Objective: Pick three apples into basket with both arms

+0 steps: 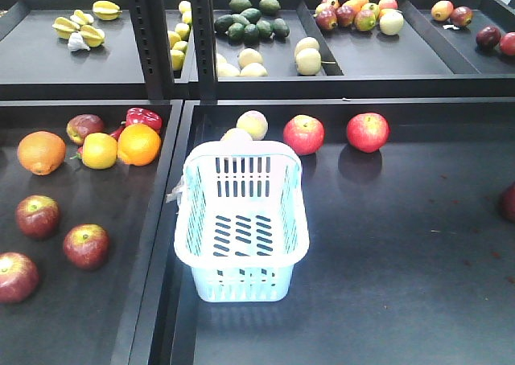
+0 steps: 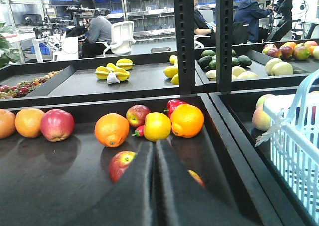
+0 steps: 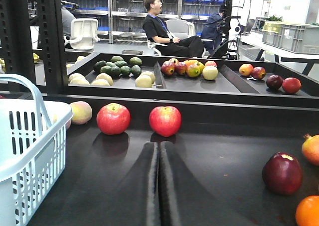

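Standing upright near the left edge of the right-hand tray (image 1: 386, 244), the basket (image 1: 241, 289) is well apart from the three dark red apples (image 1: 86, 246), which lie separately on the left tray (image 1: 121, 317). The left gripper (image 2: 155, 145) and right gripper (image 3: 159, 146) each have their fingers pressed together, clasping nothing.

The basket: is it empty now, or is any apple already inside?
Empty. In the front view the basket shows its bare slotted floor, with no fruit inside.
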{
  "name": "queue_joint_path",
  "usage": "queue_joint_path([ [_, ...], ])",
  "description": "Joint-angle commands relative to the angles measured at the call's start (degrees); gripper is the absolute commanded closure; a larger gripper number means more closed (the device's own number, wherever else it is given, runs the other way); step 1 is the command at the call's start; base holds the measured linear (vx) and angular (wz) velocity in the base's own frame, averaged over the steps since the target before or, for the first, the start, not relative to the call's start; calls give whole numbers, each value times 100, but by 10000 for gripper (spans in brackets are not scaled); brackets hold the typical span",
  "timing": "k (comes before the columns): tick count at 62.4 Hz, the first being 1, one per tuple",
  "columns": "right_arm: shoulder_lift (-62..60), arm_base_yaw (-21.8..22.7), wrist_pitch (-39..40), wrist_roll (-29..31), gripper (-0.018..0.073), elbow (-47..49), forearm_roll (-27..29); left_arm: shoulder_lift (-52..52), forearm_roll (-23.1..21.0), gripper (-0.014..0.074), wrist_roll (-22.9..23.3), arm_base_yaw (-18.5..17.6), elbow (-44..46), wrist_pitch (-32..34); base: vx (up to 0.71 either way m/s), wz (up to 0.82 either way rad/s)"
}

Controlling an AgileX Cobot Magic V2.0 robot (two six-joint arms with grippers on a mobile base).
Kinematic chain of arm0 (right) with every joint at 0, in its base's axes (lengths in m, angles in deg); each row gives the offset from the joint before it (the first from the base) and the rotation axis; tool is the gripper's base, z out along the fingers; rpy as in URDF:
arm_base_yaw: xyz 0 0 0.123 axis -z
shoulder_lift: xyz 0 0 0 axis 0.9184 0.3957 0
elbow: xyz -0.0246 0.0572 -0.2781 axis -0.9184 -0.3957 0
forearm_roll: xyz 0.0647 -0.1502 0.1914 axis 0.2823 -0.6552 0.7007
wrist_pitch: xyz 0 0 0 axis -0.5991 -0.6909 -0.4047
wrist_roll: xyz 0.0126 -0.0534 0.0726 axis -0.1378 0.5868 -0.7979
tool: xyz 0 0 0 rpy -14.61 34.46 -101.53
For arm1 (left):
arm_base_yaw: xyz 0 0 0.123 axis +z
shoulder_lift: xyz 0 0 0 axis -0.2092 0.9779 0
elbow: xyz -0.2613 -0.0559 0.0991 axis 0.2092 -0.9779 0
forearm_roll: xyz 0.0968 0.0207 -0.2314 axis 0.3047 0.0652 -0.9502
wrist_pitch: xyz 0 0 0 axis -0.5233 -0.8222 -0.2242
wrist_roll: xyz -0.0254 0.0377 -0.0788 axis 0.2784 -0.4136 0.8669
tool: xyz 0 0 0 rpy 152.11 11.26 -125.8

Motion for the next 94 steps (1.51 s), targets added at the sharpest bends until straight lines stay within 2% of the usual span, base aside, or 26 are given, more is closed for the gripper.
queue_joint_path([
  [1, -50, 9, 418, 0, 563, -59, -22, -128, -44, 603, 67, 6, -153, 427, 0, 0],
  [85, -50, 9, 418, 0, 563, -59, -20, -128, -44, 603, 67, 6, -153, 537, 0, 0],
  [89, -50, 9, 418, 0, 563, -59, -20, -128, -98, 603, 182, 6, -153, 614, 0, 0],
  [94, -50, 9, 418, 0, 563, -59, -20, -128, -492, 603, 688, 6, -153, 621, 0, 0],
])
